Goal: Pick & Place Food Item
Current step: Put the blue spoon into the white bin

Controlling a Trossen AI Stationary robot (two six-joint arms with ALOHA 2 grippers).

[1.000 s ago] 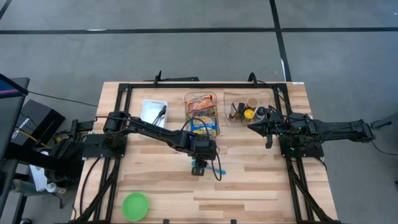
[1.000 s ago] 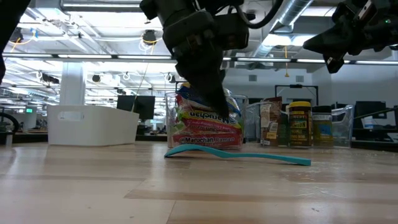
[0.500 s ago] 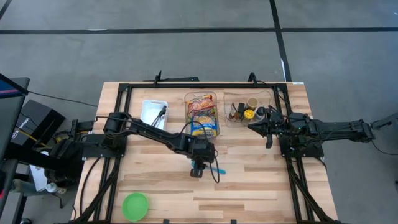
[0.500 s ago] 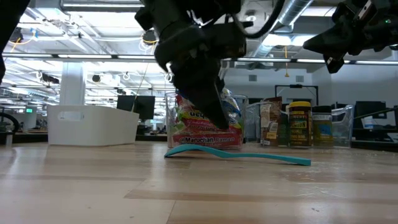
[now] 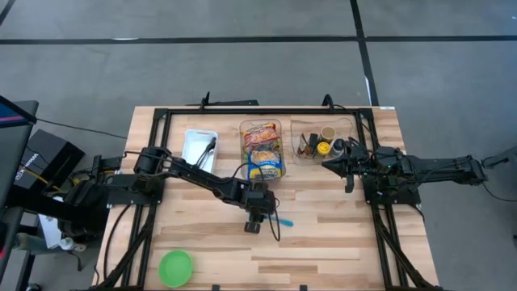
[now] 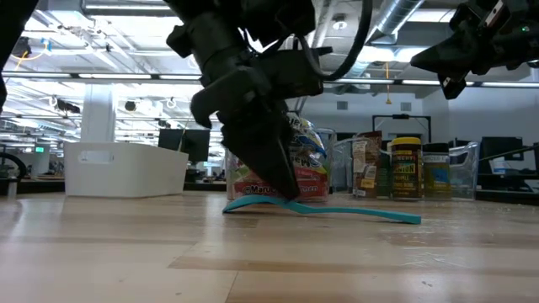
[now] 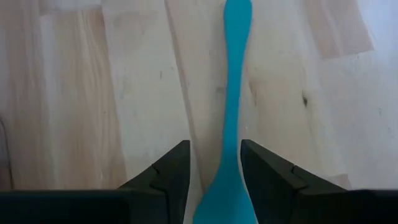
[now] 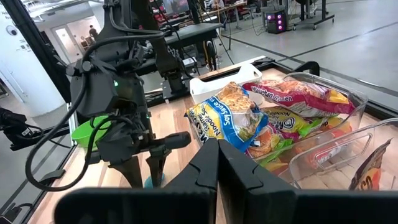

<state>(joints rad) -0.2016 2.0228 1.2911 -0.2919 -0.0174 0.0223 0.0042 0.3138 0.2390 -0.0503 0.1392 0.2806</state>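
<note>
A teal spatula (image 7: 235, 93) lies flat on the wooden table in front of the clear food bin (image 5: 262, 129); it also shows in the low view (image 6: 362, 213) and, partly, in the high view (image 5: 283, 220). My left gripper (image 7: 214, 177) is open and low over the table's middle (image 5: 252, 226), one finger on each side of the spatula's broad end (image 7: 227, 193). My right gripper (image 5: 325, 165) is shut and empty, held high at the table's right by the jar bin (image 5: 321, 144). My left gripper stands astride the spatula's broad end (image 7: 227, 193), its fingers (image 6: 282, 181) slanting down from the table's left side and lying along the spatula. I cannot tell whether they touch it. The spatula lies on the table.
The clear bin of noodle and snack packets (image 8: 273, 118) and the bin of jars and bottles (image 6: 404, 168) stand at the back. A white tray (image 5: 199, 145) stands back left and a green bowl (image 5: 175, 267) near the front left. Bare wood lies around the spatula.
My left gripper has come down and toward the table's near edge, tipping as it went, until its fingertips are at the spatula's broad end. The spatula has stayed where it was. My right arm has kept still.
</note>
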